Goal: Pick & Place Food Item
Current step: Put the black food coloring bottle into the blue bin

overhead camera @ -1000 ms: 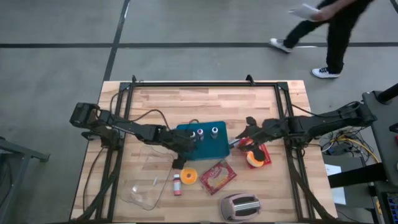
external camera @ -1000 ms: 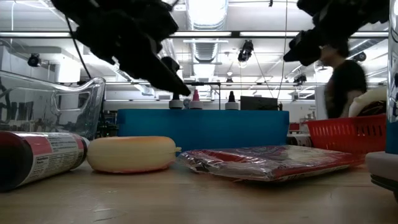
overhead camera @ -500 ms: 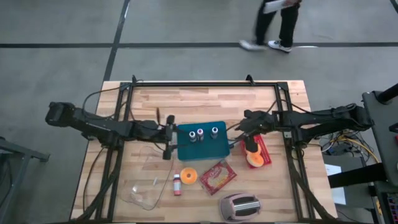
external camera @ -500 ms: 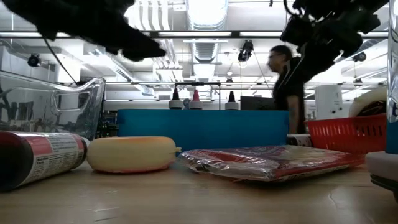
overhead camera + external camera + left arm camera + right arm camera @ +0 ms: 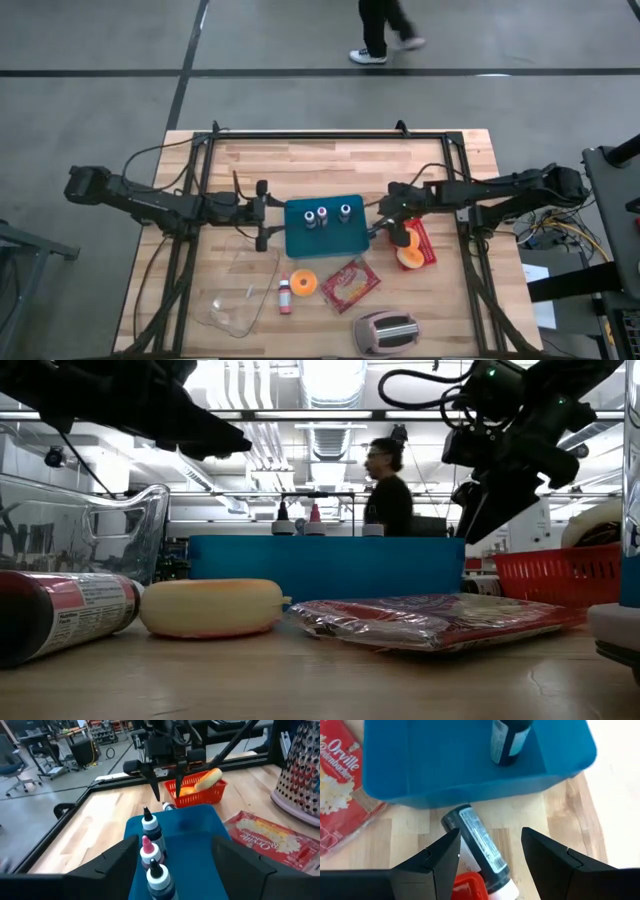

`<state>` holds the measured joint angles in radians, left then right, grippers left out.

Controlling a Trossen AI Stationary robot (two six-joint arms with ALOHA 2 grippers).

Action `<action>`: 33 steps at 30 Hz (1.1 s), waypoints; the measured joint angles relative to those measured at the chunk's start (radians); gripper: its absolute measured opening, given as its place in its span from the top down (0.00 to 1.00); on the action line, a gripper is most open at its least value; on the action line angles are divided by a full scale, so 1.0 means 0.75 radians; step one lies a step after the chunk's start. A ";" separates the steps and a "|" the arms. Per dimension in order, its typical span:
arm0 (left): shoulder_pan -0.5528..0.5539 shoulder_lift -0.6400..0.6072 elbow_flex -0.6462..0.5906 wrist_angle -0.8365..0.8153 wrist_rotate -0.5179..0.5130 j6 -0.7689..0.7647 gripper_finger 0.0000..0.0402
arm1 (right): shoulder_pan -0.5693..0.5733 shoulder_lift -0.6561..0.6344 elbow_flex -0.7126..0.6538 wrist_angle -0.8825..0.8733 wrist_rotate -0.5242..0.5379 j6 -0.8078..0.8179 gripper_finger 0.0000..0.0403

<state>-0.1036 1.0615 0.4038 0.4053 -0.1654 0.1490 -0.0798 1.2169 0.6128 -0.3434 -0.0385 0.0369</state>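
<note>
- Around the blue tray (image 5: pixel 326 228) at the middle of the bench (image 5: pixel 330 165), both arms hang idle-looking; the left claw (image 5: pixel 262 214) sits just off the tray's left edge, fingers spread and holding nothing; the right claw (image 5: pixel 392 212) hovers off the tray's right edge, between it and the red basket (image 5: pixel 424 244), jaws likewise parted and empty.
- The food item most likely meant, a bun-like thing (image 5: pixel 407 254) with orange beneath it, lies in the red basket to the right of the tray; it is untouched.
- Risk, as I judge it: a dark bottle (image 5: pixel 479 843) lies on its side against the tray's right wall, right under the right claw; a descent toward the basket could knock or roll it, or catch the basket rim and drag the basket.
- Second risk: the open fingers could clip the tray wall if the claw drifts toward it.
- Count: three small bottles (image 5: pixel 322 214) standing in the tray; one lying beside it; one red-capped bottle (image 5: pixel 285 296), one orange round (image 5: pixel 304 284) and one popcorn packet (image 5: pixel 350 283) in front of the tray; one clear dish (image 5: pixel 235 298) to the left of that bottle and one grater (image 5: pixel 386 331) further forward.
- A person (image 5: pixel 388 495) walks beyond the bench.
</note>
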 joint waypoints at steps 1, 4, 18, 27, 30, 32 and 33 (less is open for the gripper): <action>0.000 0.002 0.000 -0.003 0.000 0.000 0.37 | -0.003 0.003 0.000 0.003 0.000 0.003 0.49; 0.000 0.001 -0.001 -0.002 0.001 -0.001 0.37 | -0.006 0.004 0.001 -0.008 0.003 0.006 0.49; 0.002 0.001 -0.001 -0.002 0.002 0.000 0.37 | -0.005 0.100 0.140 -0.252 -0.069 0.011 0.49; 0.003 0.001 0.000 -0.003 0.005 0.001 0.37 | -0.004 0.181 0.159 -0.244 -0.065 -0.019 0.49; 0.003 0.001 0.000 -0.002 0.005 0.001 0.37 | -0.005 0.205 0.159 -0.243 -0.065 -0.019 0.49; 0.003 0.001 0.000 -0.002 0.005 0.001 0.37 | -0.004 0.225 0.159 -0.239 -0.066 -0.019 0.49; 0.003 0.001 0.000 -0.002 0.005 0.001 0.37 | -0.004 0.235 0.160 -0.237 -0.066 -0.022 0.49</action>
<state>-0.1013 1.0626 0.4036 0.4038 -0.1619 0.1497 -0.0830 1.3933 0.7326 -0.5209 -0.0883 0.0204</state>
